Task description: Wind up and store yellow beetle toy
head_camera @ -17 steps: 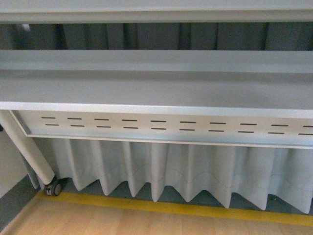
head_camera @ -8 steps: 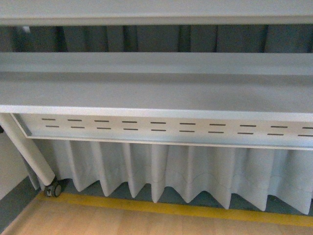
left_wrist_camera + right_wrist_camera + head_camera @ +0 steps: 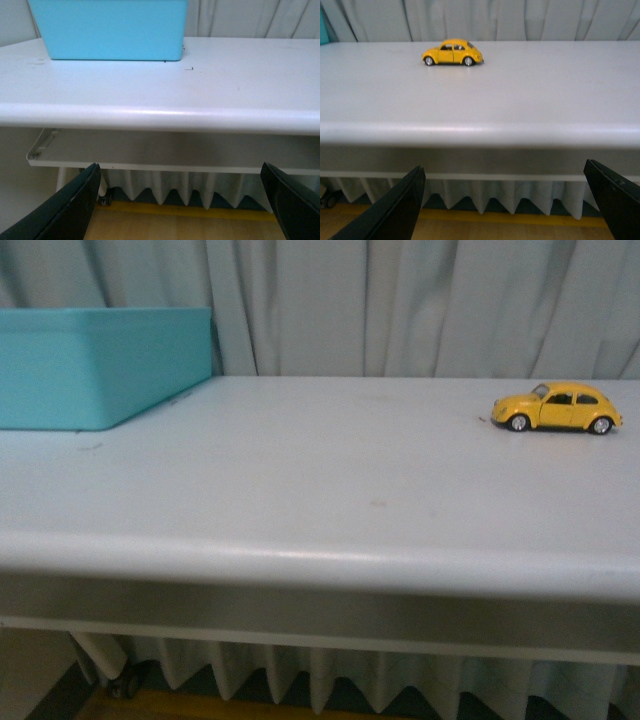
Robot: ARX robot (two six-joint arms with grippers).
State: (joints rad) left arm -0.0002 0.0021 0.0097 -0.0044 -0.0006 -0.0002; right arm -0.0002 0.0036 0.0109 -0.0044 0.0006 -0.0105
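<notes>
The yellow beetle toy (image 3: pixel 556 408) stands on its wheels at the far right of the white table (image 3: pixel 320 490), side-on. It also shows in the right wrist view (image 3: pixel 453 52), far across the tabletop. A turquoise bin (image 3: pixel 100 365) stands at the far left of the table, and shows in the left wrist view (image 3: pixel 110 29). My right gripper (image 3: pixel 505 210) is open and empty, below and in front of the table's front edge. My left gripper (image 3: pixel 182 205) is open and empty, also low before the front edge. Neither gripper shows in the front view.
Grey curtains (image 3: pixel 400 305) hang behind the table. A tray shelf (image 3: pixel 165 152) runs under the tabletop. A caster wheel (image 3: pixel 120 680), a yellow floor line (image 3: pixel 485 216) and wooden floor lie below the table.
The front view has risen from the table's underside and shelf up to the tabletop, so the toy and the bin have come into sight.
</notes>
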